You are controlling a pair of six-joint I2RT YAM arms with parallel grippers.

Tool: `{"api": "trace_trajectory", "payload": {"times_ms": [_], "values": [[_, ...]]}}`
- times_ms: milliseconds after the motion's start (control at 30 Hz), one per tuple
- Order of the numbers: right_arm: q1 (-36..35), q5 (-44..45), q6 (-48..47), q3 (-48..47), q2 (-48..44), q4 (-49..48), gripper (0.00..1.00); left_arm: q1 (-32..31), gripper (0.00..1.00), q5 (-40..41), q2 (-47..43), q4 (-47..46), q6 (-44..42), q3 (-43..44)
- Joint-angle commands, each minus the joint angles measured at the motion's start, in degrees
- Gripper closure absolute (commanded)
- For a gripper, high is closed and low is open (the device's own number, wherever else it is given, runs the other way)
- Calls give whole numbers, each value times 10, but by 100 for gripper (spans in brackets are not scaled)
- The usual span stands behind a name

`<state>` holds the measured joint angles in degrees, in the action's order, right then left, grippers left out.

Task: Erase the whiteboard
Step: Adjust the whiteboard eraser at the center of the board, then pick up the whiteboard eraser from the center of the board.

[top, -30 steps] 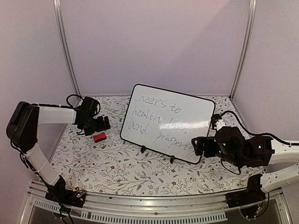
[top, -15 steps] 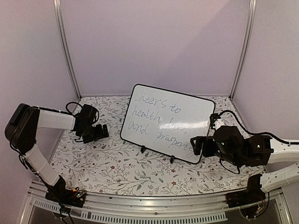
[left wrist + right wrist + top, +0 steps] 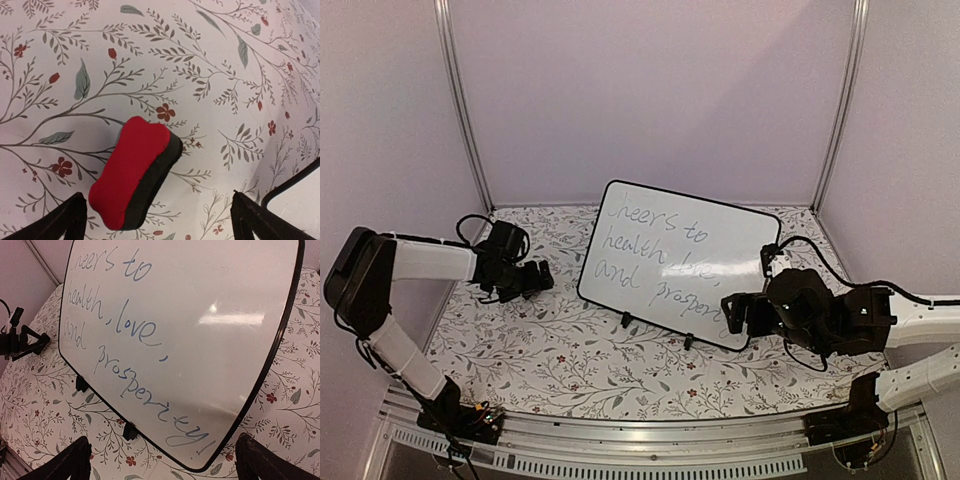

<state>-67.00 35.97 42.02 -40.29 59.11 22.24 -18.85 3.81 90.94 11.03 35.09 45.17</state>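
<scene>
whiteboard [image 3: 675, 262]: propped on feet mid-table, looks light, stiff, tippy | left gripper [image 3: 535, 280]: jaws wide over red eraser [image 3: 135, 172], pinch its long sides | right gripper [image 3: 735, 312]: wide, empty, near board's lower corner

Found left arm [image 3: 430, 260] reaching out from a raised elbow, left hand [image 3: 538, 278] low over the surface [image 3: 570, 360], well to the left of the whiteboard [image 3: 680, 265] and pointing toward it. Noted fingers [image 3: 65, 222] spread wide, nothing gripped. Found right arm [image 3: 880, 320] folded low, right hand [image 3: 735, 312] just beside the whiteboard's lower right corner. Noted fingers [image 3: 75, 460] likewise spread wide, nothing gripped. Could not determine contact with the whiteboard.
</scene>
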Motion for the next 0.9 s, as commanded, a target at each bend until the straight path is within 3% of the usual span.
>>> {"api": "trace_trajectory", "payload": {"times_ms": [0,867], "values": [[1,0,-5,-17,0,-3,1,-9,0,14,-30,-19,-12,23],[1,-12,13,-9,-11,9,1,-41,0,74,65,-31,-78,47]]}}
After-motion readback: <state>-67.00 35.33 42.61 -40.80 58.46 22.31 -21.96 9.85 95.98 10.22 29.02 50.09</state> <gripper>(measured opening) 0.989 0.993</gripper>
